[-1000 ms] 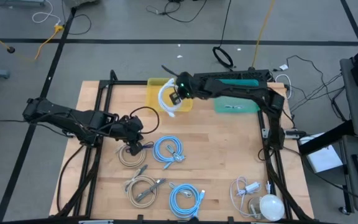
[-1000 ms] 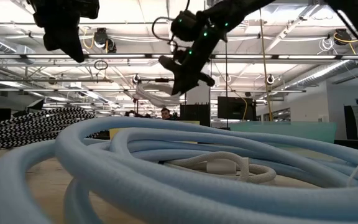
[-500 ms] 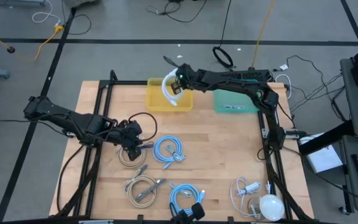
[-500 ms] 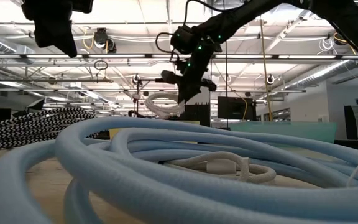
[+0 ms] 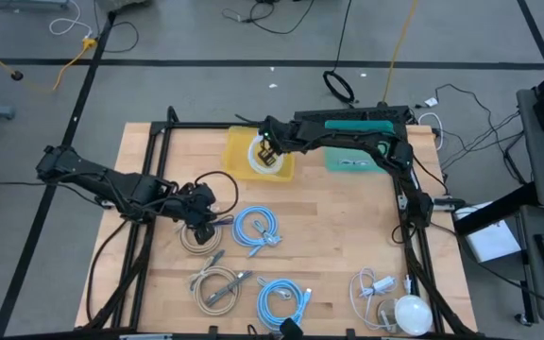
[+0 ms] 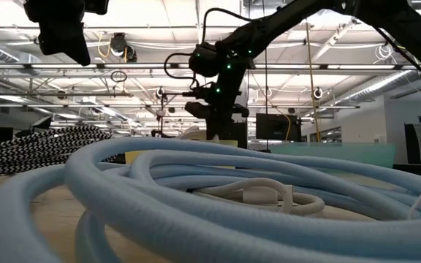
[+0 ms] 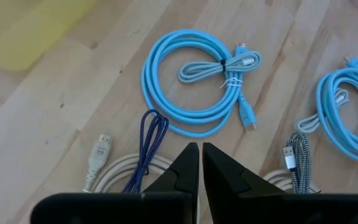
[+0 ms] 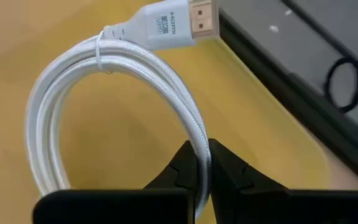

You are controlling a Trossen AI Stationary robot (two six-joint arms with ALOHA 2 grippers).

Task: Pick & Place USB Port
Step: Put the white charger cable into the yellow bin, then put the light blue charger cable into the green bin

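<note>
A coiled white braided cable (image 8: 104, 68), tied with a thin band and ending in an HDMI plug (image 8: 179, 22), hangs in my right gripper (image 8: 201, 165), which is shut on it. The high view shows that coil (image 5: 264, 161) down inside the yellow tray (image 5: 236, 151) at the table's far side. Whether it rests on the tray floor I cannot tell. My left gripper (image 7: 201, 152) is shut with nothing in it. It hovers above a beige cable (image 7: 101, 155) and a dark blue braided one (image 7: 148, 134), next to a light blue coil (image 7: 191, 93). My right gripper pinches the coil's bundled strands (image 8: 197, 144) between its two fingers, on the side of the loop away from the tie. The fingers slant down from the table's right and lie across the strands. The loop spreads out ahead of the fingers over the yellow tray floor.
A green tray (image 5: 357, 159) stands right of the yellow one. Light blue coils (image 5: 256, 227) (image 5: 281, 300) and beige coils (image 5: 215, 283) lie mid-table and near the front. White chargers and a round white thing (image 5: 409, 312) lie at the front right.
My right gripper has come down with the white coil and rolled its wrist. The coil, held high above the far edge of the yellow tray before, now sits low inside the tray.
</note>
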